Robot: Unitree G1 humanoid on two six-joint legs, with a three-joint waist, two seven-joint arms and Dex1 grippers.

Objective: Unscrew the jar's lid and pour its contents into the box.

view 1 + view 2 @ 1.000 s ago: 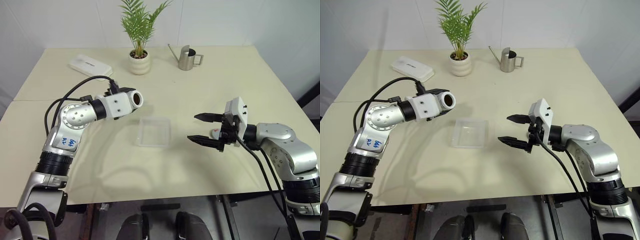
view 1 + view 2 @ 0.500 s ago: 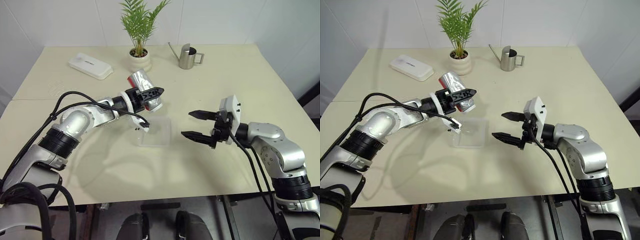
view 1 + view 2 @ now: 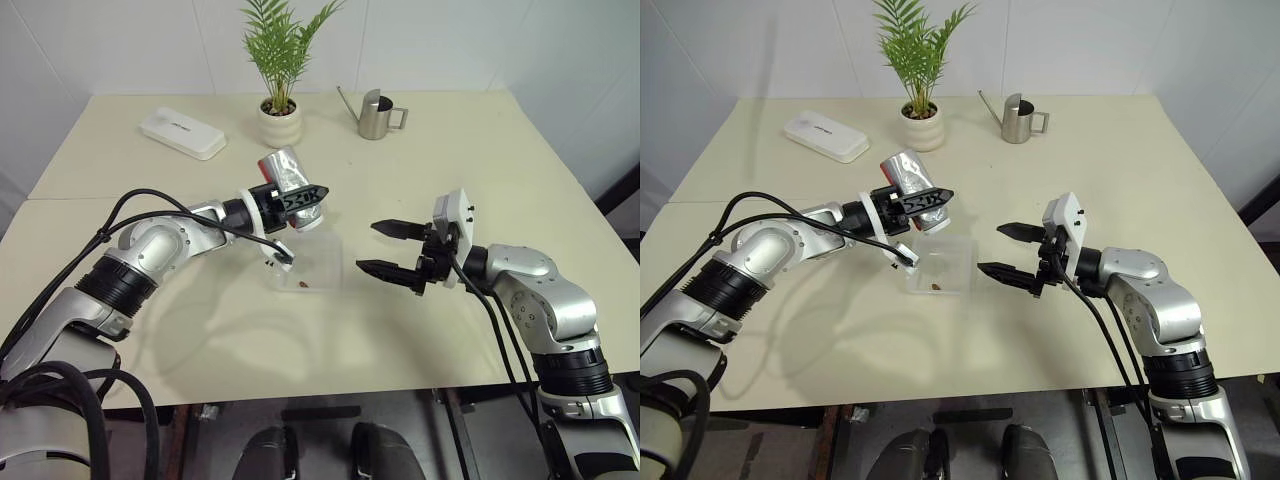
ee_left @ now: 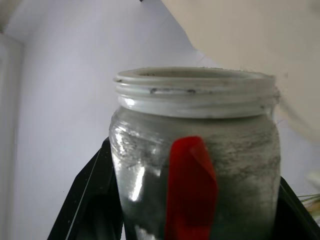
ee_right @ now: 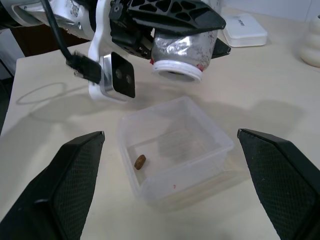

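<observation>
Item: jar (image 3: 908,178), silvery-grey, pale rim, lid already off; pinched in the left claw (image 3: 927,208) and held tipped mouth-down over the far part of the box (image 5: 210,131). Item: box, clear shallow tray, resting on the table (image 3: 420,180) between the two arms. Item: contents, one small brownish bit (image 5: 140,161) lying on the box floor; whether more remains inside the jar cannot be told. Item: right claw (image 3: 392,250), fingers spread wide and holding nothing, hovering just beside the box's right edge. Status, as judged: unscrewing done, pouring under way or nearly finished; left to do is emptying any remainder and setting the jar down.
</observation>
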